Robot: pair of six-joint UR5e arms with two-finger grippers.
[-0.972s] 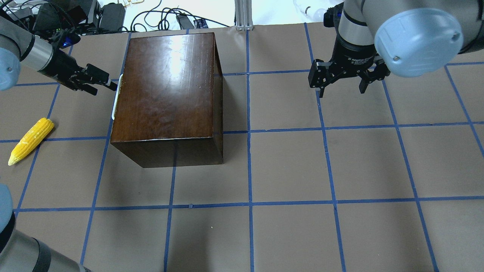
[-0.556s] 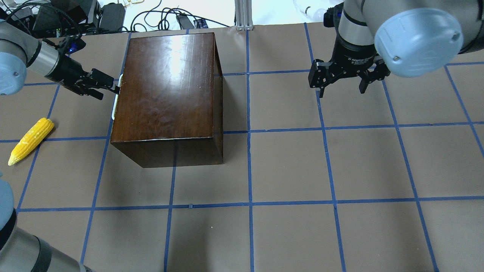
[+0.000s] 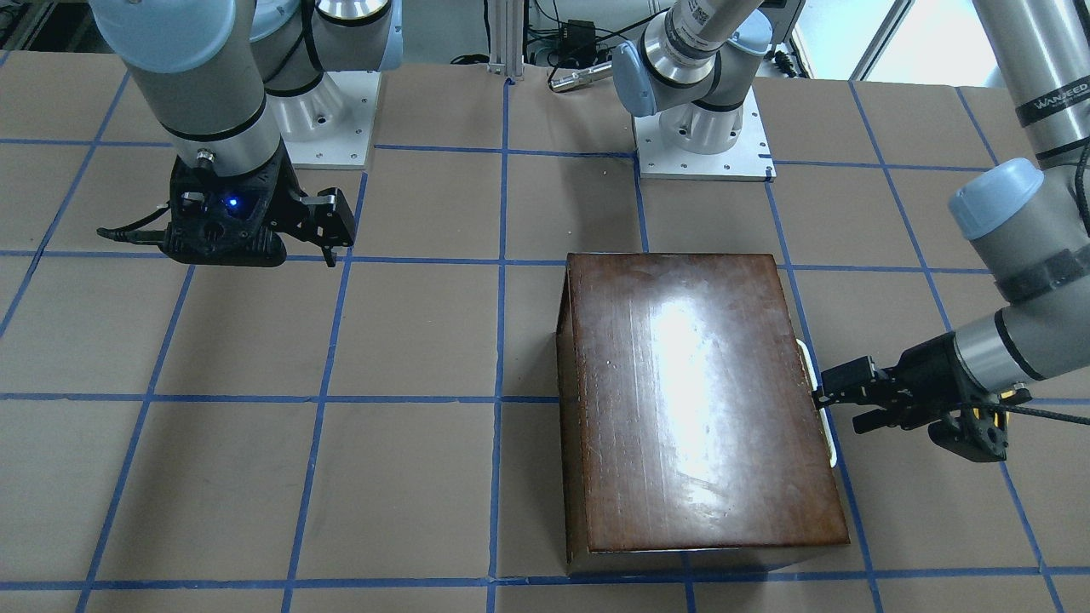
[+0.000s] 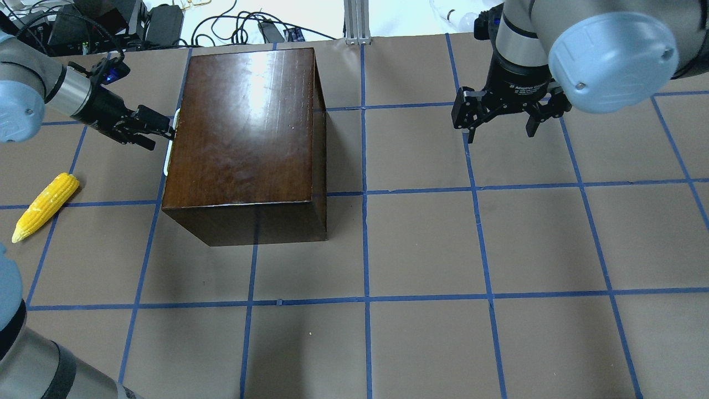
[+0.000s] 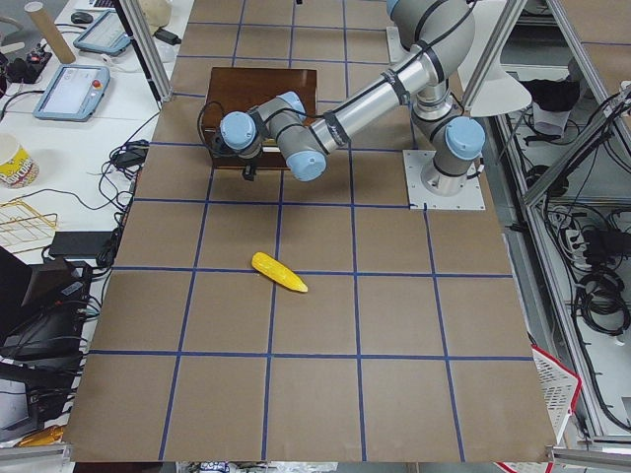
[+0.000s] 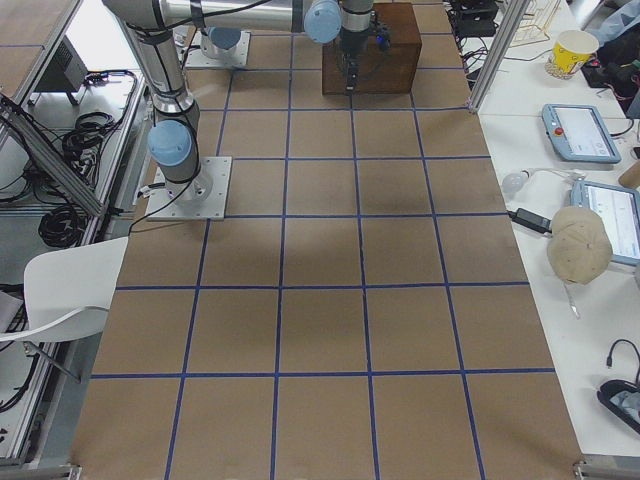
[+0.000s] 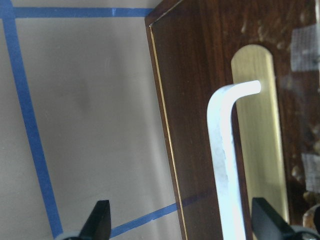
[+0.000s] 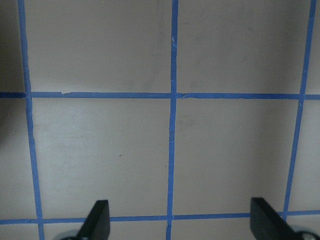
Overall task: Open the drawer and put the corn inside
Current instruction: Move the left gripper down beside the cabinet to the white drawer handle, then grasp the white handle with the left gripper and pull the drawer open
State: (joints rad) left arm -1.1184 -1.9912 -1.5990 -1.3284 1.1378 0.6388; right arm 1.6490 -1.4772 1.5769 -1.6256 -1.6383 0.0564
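The glossy dark-brown box [image 4: 243,133] stands at the back left of the table, its drawer shut. The left wrist view shows the drawer's dark front panel [image 7: 200,100] and whitish handle [image 7: 225,160]. My left gripper [image 4: 163,138] is open at the box's left face. Its fingers stand on either side of the handle [image 4: 168,160], one fingertip [image 7: 102,220] over the table, the other over the panel. The yellow corn [image 4: 45,206] lies on the table left of the box, apart from both grippers. My right gripper [image 4: 501,133] is open and empty, hanging above the table at the back right.
The table is brown paper with a blue tape grid [image 4: 365,299]. Cables and power supplies [image 4: 155,22] lie beyond its far edge, behind the box. The robot bases [image 3: 702,140] are bolted at the near edge.
My left gripper has moved down slightly and still has its fingers at the drawer handle. The right arm, the corn and the box have not moved.
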